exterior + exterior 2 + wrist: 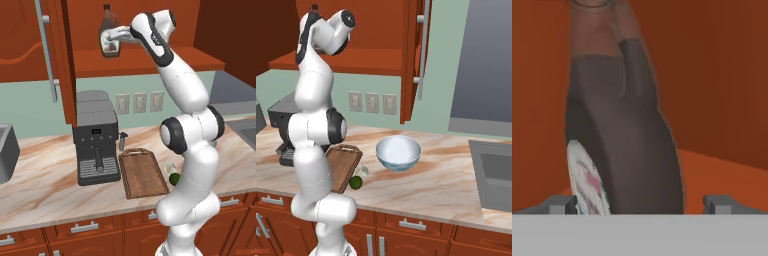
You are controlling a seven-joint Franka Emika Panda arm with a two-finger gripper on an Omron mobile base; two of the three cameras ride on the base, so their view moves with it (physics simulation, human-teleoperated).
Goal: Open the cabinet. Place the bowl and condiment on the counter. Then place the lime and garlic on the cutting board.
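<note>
A: Where's the gripper [111, 37]?

B: Up inside the open cabinet [60, 60], level with the shelf. Its jaws are spread wide, one fingertip [562, 204] on either side of the syrup bottle [109, 35], and not pressed on it.

A: So the bottle is on the shelf?

B: Yes, upright on the cabinet shelf (in the hand view its dark body sits between the finger tips, white label turned to the left).

A: And the bowl?

B: The bowl [398, 153] is on the counter [446, 180], to the right of the cutting board [143, 172]. The board lies beside the coffee machine [96, 137].

A: Lime and garlic?

B: The lime [356, 182] and garlic [361, 171] sit on the counter just off the board's near right corner, close together, partly hidden by the arm in the left base view.
</note>
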